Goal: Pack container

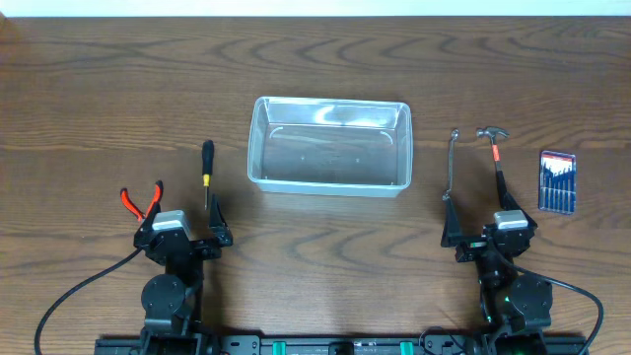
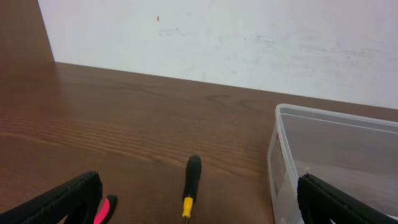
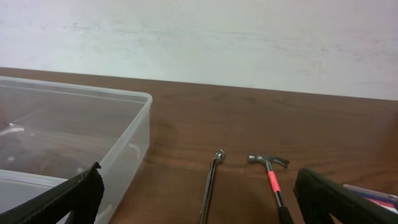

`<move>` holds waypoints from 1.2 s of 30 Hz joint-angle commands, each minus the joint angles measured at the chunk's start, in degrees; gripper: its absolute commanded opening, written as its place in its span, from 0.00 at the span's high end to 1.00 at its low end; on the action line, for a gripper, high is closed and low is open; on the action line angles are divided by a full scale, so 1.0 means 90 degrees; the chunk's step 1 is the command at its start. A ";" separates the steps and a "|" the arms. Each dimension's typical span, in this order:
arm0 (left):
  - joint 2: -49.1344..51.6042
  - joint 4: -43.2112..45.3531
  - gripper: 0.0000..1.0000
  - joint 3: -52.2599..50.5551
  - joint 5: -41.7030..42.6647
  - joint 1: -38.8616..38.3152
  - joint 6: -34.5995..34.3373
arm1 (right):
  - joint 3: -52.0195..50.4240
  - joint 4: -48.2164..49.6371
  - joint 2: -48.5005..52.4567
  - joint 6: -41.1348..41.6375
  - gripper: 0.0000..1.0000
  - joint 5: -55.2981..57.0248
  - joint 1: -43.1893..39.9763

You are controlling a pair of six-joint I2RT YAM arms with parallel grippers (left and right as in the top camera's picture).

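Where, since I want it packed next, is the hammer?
Overhead, the hammer lies right of the container, between a thin metal tool and the screwdriver set.

Robot lab bench, wood-grain table [image 1: 99, 79], bare white wall [image 2: 249, 37] (cabled arms [image 1: 166, 294] at edge)

Left wrist view: we log a black-handled screwdriver with a yellow band [image 2: 191, 186], cut off at the bottom edge, shaft unseen; red-handled pliers [image 2: 104, 208], only one tip showing.
Right wrist view: red-and-black hammer [image 3: 272, 177], handle end cropped; clear plastic rectangular container [image 3: 127, 146], left part out of frame.
Overhead: flat packet of slim tools [image 1: 557, 181], too small for us to count.
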 commanded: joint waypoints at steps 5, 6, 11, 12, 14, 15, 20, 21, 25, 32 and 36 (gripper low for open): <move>-0.0032 -0.0143 0.02 -0.0175 -0.0119 0.0039 -0.0061 | -0.0027 -0.0012 -0.0041 0.0117 0.01 -0.0044 -0.0100; -0.0032 -0.0143 0.02 -0.0175 -0.0119 0.0039 -0.0061 | -0.0027 -0.0012 -0.0041 0.0114 0.01 -0.0044 -0.0100; -0.0032 -0.0146 0.02 -0.0175 -0.0117 0.0039 -0.0061 | -0.0027 -0.0012 -0.0041 0.0117 0.01 -0.0044 -0.0100; -0.0032 -0.0146 0.02 -0.0175 -0.0095 0.0039 -0.0061 | -0.0027 -0.0012 -0.0041 0.0117 0.01 -0.0044 -0.0100; -0.0032 -0.0172 0.02 -0.0165 0.0049 0.0039 -0.0061 | -0.0027 -0.0015 -0.0041 0.0117 0.01 -0.0044 -0.0100; -0.0029 -0.0296 0.02 -0.0104 0.0175 0.0039 -0.0061 | -0.0027 -0.0012 -0.0039 0.0124 0.01 -0.0046 -0.0100; 0.0219 -0.1256 0.02 0.0770 0.0508 0.0039 -0.0355 | 0.0389 -0.0527 0.0024 0.0204 0.01 -0.0044 -0.0100; 0.0318 -0.1377 0.02 0.1008 0.0510 0.0039 -0.0391 | 0.0554 -0.0670 0.0078 0.0204 0.01 -0.0044 -0.0100; 0.1008 -0.1756 0.02 0.2181 0.0675 0.0039 -0.0418 | 0.1302 -0.1027 0.0491 0.0236 0.01 -0.0041 -0.0100; 0.2994 -0.3419 0.02 0.4617 0.1387 0.0039 -0.0420 | 0.3164 -0.2045 0.2064 0.0304 0.01 -0.0044 -0.0100; 0.4184 -0.4690 0.02 0.5911 0.1753 0.0039 -0.0415 | 0.4578 -0.3366 0.3347 0.0304 0.01 -0.0044 -0.0100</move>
